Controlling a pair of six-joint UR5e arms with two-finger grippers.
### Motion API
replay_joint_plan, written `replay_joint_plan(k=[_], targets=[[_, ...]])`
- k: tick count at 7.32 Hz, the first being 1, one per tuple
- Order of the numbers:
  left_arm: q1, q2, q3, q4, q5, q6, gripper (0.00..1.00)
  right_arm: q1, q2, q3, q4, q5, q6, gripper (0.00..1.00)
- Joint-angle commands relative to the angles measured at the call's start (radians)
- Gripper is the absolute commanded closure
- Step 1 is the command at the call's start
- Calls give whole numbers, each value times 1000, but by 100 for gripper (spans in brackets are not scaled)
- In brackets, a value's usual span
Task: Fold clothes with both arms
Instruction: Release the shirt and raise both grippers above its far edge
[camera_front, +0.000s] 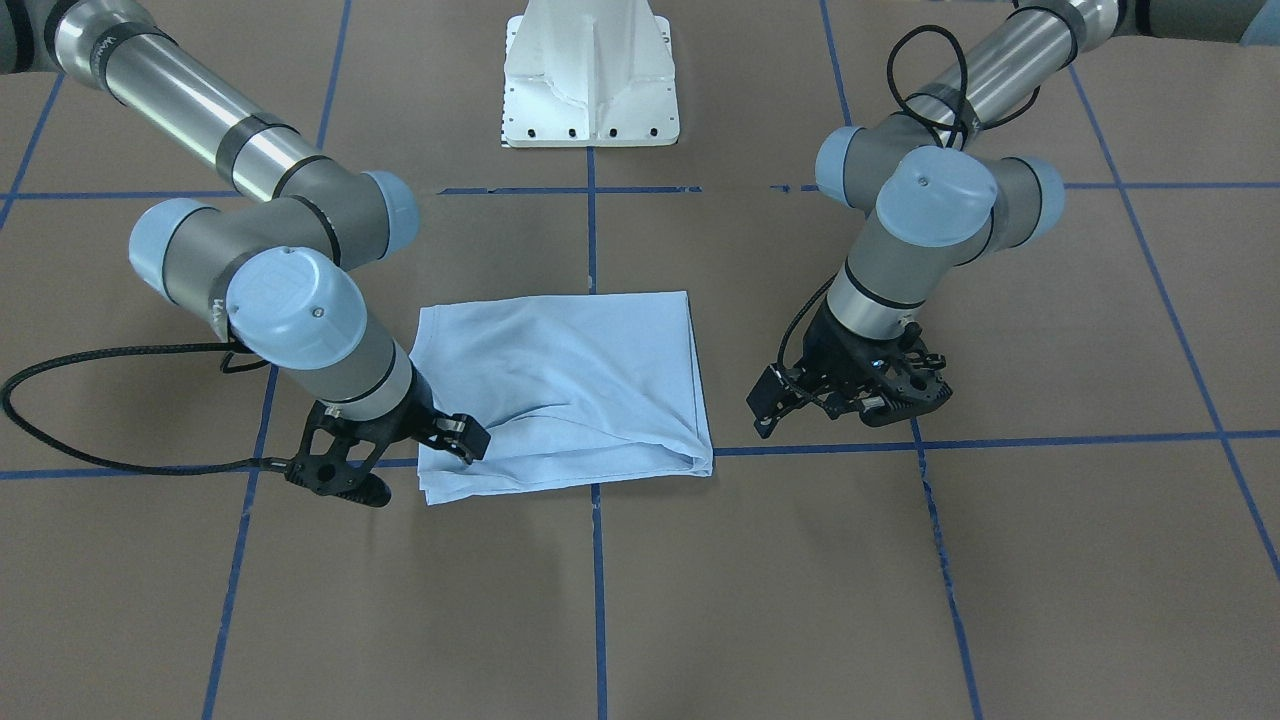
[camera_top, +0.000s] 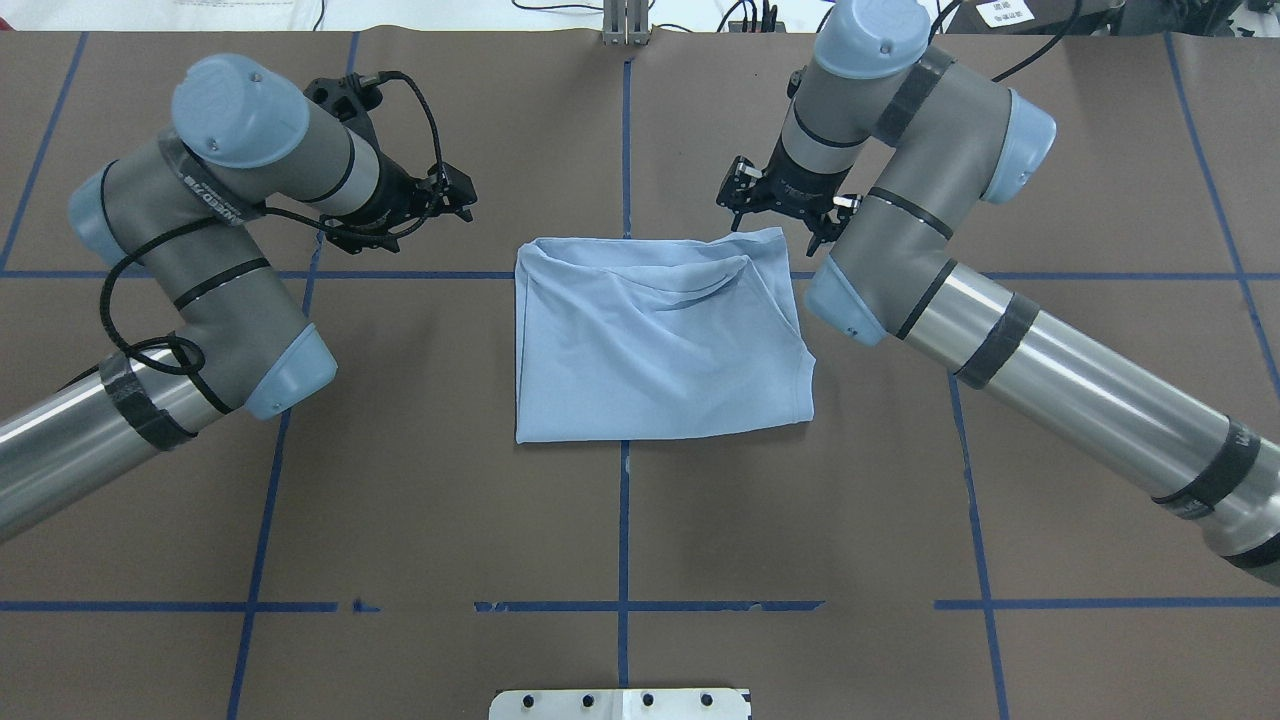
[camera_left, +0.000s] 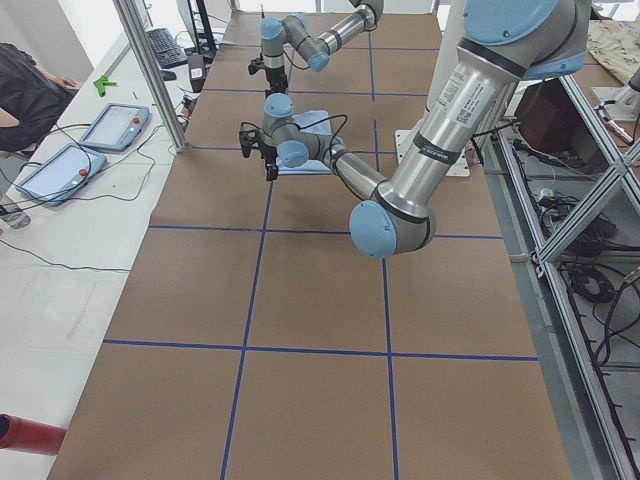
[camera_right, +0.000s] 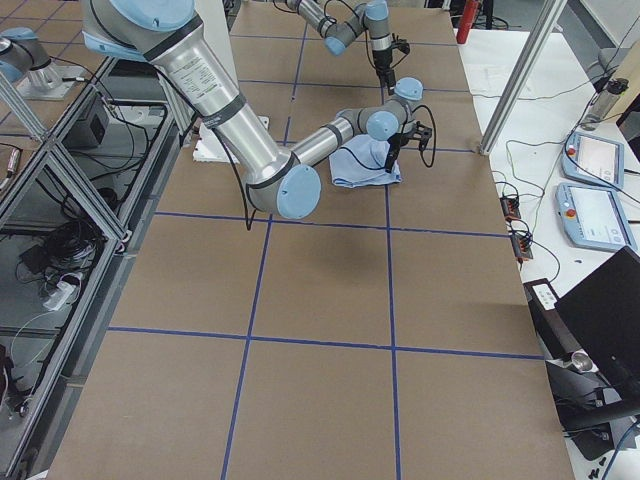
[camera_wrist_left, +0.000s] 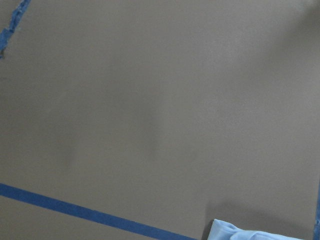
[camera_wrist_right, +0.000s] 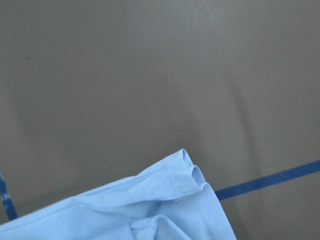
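Black fingers of the right gripper hang tip-down at the edge of the shirt, by its corner on the robot's right, on the side away from the robot. They are apart, and do not touch the cloth. In the right wrist view that corner lies loose on the table, its layered hems stacked, with nothing pinching it. Above the fingers the right arm bends over the shirt's side.

Fingers of the left gripper point nearly straight down, well apart from the shirt, over bare table. They are spread apart too. The left wrist view shows brown table, a strip of blue tape and only a tip of the shirt at the bottom edge. Behind the fingers the left arm stands steep at the wrist, a black cable looping off it.

Light blue and folded into a rough rectangle, the shirt lies flat at the table's middle, over a crossing of the tape lines, with a long crease running across it. A white pedestal stands beyond it on the robot's side.
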Motion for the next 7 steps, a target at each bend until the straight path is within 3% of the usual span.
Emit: replay_joint_plan(k=[1, 7], targets=[[0, 23, -45, 3, 3, 1, 0, -52, 10, -12, -24, -29, -21, 0], [1, 35, -92, 7, 5, -24, 0, -18, 84, -184, -18, -160, -236, 0]])
